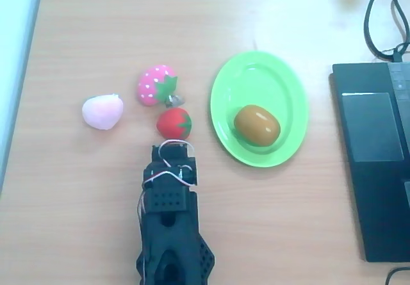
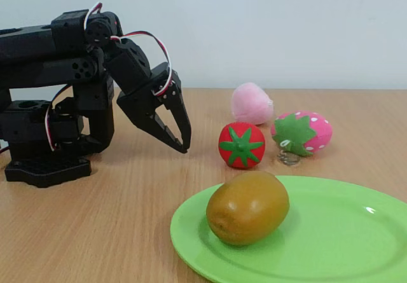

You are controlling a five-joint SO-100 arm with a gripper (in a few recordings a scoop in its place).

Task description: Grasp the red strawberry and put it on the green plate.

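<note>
From above, the red strawberry (image 1: 174, 122) lies on the wooden surface (image 1: 77, 54) at frame centre, just left of the green plate (image 1: 282, 80), with the black claw (image 1: 172, 148) right below it. The side view shows more: the claw (image 2: 177, 142) is down close to the surface, left of the strawberry (image 2: 241, 145) and apart from it, fingers close together and empty. A brown fruit (image 2: 248, 207) sits on the plate (image 2: 343, 232). The pink strawberry (image 1: 155, 84) and a pale pink lump (image 1: 102, 112) lie nearby.
</note>
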